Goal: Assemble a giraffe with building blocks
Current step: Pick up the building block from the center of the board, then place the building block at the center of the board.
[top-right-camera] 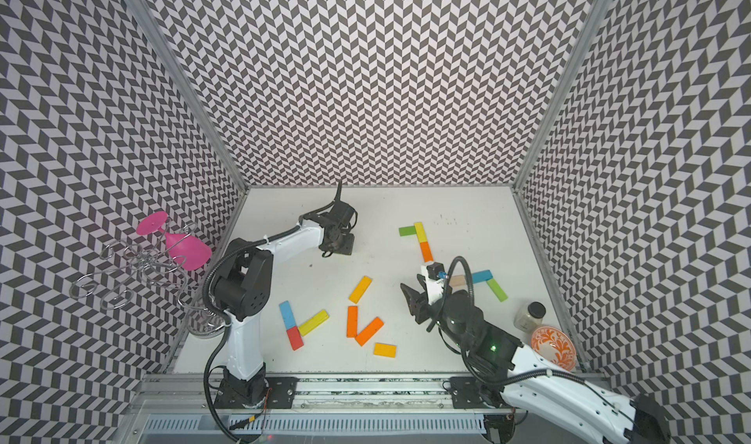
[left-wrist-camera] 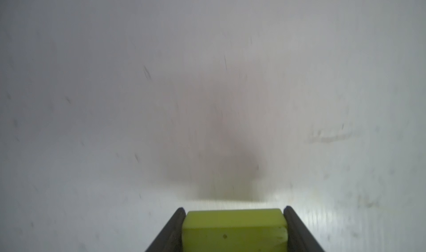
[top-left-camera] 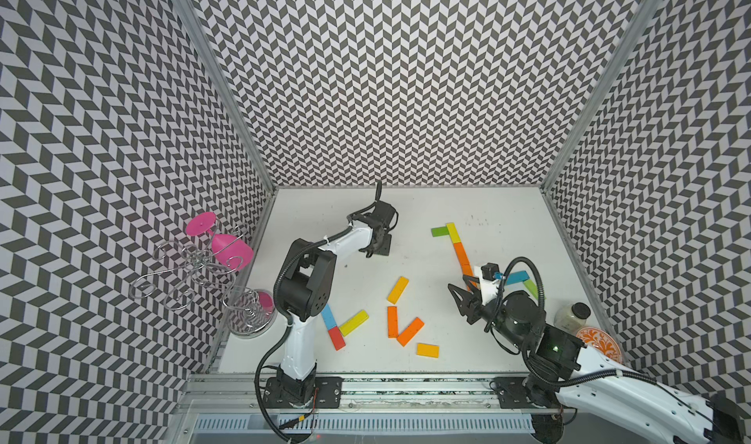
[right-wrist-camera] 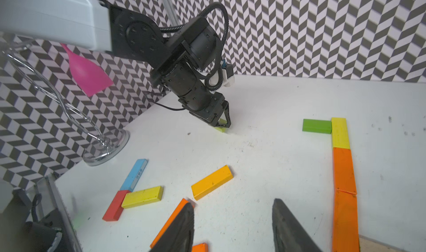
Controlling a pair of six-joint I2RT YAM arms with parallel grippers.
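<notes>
We see bare table [top-left-camera: 325, 210] around left gripper [right-wrist-camera: 222, 124], back wall [top-left-camera: 406, 96] near | it clamps lime block [left-wrist-camera: 235, 230], axis unclear | right gripper [right-wrist-camera: 232, 216] spread, empty.

A white table [top-left-camera: 406, 214] ringed by chevron-patterned walls is seen from above. A green block [top-left-camera: 439, 231] is laid against a yellow block [top-left-camera: 452, 231], which is continued by an orange strip [top-left-camera: 462, 255] running under the right gripper [top-left-camera: 462, 306], whose jaws are parted. Loose blocks [top-left-camera: 398, 289] are scattered mid-table. The left gripper [top-left-camera: 376, 251] is pointed down further back. A pink glass [top-left-camera: 231, 249] is hung on a wire rack [top-left-camera: 191, 259].
</notes>
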